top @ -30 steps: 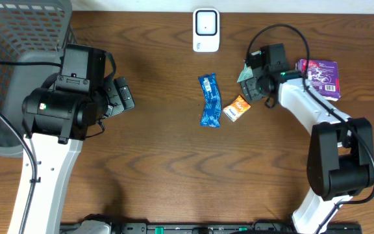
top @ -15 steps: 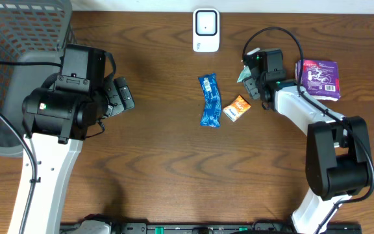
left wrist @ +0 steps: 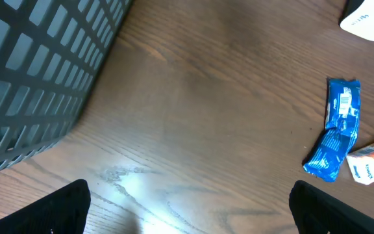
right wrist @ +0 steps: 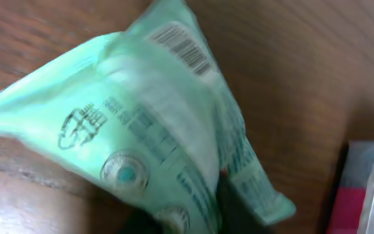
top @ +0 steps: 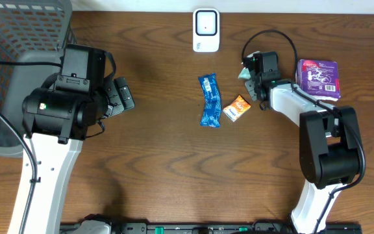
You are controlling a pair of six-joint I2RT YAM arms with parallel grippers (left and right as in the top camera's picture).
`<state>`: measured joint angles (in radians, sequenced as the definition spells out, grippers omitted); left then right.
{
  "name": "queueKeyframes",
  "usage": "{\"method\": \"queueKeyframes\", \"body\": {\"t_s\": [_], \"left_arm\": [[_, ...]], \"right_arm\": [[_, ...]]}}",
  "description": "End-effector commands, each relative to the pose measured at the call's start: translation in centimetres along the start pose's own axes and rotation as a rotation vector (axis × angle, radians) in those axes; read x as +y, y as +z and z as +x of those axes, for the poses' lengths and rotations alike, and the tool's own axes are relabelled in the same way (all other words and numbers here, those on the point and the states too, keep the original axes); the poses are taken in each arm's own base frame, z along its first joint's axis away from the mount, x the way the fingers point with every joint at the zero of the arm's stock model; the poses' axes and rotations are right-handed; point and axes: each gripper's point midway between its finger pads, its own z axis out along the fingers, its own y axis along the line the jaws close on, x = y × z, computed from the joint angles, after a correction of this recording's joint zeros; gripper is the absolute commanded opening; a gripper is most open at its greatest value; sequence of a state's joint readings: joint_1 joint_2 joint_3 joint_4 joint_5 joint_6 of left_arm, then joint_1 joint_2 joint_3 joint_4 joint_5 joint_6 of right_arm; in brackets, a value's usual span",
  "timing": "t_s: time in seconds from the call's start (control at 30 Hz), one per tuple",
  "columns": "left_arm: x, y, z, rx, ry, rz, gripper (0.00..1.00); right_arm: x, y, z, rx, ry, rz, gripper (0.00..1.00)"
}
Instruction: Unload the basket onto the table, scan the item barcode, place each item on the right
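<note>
The pale green packet (right wrist: 154, 136) looks light, soft and crinkly. It is a thin film pouch that will buckle and twist if squeezed at its middle, and its glossy skin could slip. A sealed edge away from the print is the best place to hold it, so its barcode (right wrist: 186, 47) stays flat and uncovered.

The right end effector (top: 253, 70) appears pressed together on that packet. In the wrist view a dark finger sits against the pouch's lower edge, the body fans out above it, and the barcode is at the far upper corner, facing the camera. How firm the pinch is, I cannot tell.

An orange sachet (top: 237, 108) lies on the worktop (top: 161, 162) just beside this end effector, and a blue wrapper (top: 209, 99) lies a little further off on the same side. A purple pack (top: 318, 78) lies near on the opposite side. The white scanner (top: 206, 29) stands further away, toward the worktop's back edge.

Well apart, the left end effector (left wrist: 187, 211) is spread wide and empty.
</note>
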<state>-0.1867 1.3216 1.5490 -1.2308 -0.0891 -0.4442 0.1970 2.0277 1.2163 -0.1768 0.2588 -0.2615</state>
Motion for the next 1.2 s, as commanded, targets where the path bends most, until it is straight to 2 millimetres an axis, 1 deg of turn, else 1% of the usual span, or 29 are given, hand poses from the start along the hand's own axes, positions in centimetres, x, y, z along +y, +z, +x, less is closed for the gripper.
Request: {"method": "queueKeyframes", "body": {"t_s": [0.0, 0.07, 0.13, 0.23, 0.3, 0.43, 0.53, 0.57, 0.63, 0.7, 0.77, 0.8, 0.87, 0.93, 0.97, 1.03, 1.1, 1.17], "left_arm": [[0.4, -0.4, -0.3, -0.018, 0.002, -0.011, 0.98], [0.4, -0.4, -0.3, -0.018, 0.002, -0.011, 0.98], [0.4, -0.4, -0.3, -0.018, 0.002, -0.011, 0.98], [0.4, -0.4, -0.3, -0.018, 0.002, -0.011, 0.98], [0.4, -0.4, -0.3, -0.018, 0.002, -0.011, 0.98], [0.4, -0.4, -0.3, -0.018, 0.002, -0.011, 0.98], [0.4, -0.4, -0.3, -0.018, 0.002, -0.011, 0.98], [0.4, -0.4, -0.3, -0.018, 0.002, -0.011, 0.98], [0.4, -0.4, -0.3, -0.018, 0.002, -0.011, 0.98], [0.4, -0.4, -0.3, -0.018, 0.002, -0.011, 0.98], [0.4, -0.4, -0.3, -0.018, 0.002, -0.011, 0.98], [0.4, -0.4, -0.3, -0.018, 0.002, -0.011, 0.98], [0.4, -0.4, -0.3, -0.018, 0.002, -0.011, 0.98], [0.4, -0.4, -0.3, -0.018, 0.002, -0.011, 0.98], [0.4, -0.4, -0.3, -0.018, 0.002, -0.011, 0.98], [0.4, -0.4, -0.3, -0.018, 0.002, -0.011, 0.98], [0.4, -0.4, -0.3, -0.018, 0.002, -0.011, 0.98], [0.4, -0.4, -0.3, -0.018, 0.002, -0.011, 0.98]], "right_arm": [[1.7, -0.1, 0.6, 0.037, 0.148, -0.066, 0.01], [0.9, -1.5, -1.0, 0.013, 0.220, -0.080, 0.01], [0.7, -3.1, -2.8, -0.014, 0.265, -0.135, 0.01], [1.6, -6.0, -5.4, -0.056, 0.320, -0.298, 0.01], [2.1, -7.5, -6.6, -0.067, 0.384, -0.397, 0.01], [3.6, -9.9, -8.1, -0.069, 0.521, -0.657, 0.01], [4.0, -11.3, -8.6, -0.053, 0.626, -0.831, 0.01], [3.7, -11.4, -8.6, -0.050, 0.646, -0.849, 0.01], [2.7, -10.9, -8.4, -0.052, 0.662, -0.813, 0.01], [1.8, -9.9, -7.9, -0.055, 0.642, -0.729, 0.02], [1.7, -9.4, -7.5, -0.061, 0.581, -0.670, 0.14], [1.9, -9.3, -7.4, -0.063, 0.545, -0.649, 0.25], [2.6, -9.1, -7.4, -0.069, 0.474, -0.601, 0.36], [3.4, -8.8, -7.4, -0.067, 0.401, -0.520, 0.53], [3.6, -8.6, -7.3, -0.065, 0.367, -0.464, 0.54], [3.3, -8.1, -7.0, -0.054, 0.303, -0.299, 0.56], [2.8, -7.9, -6.6, -0.044, 0.264, -0.136, 0.54], [2.4, -7.9, -6.2, -0.046, 0.232, -0.009, 0.53]]}}
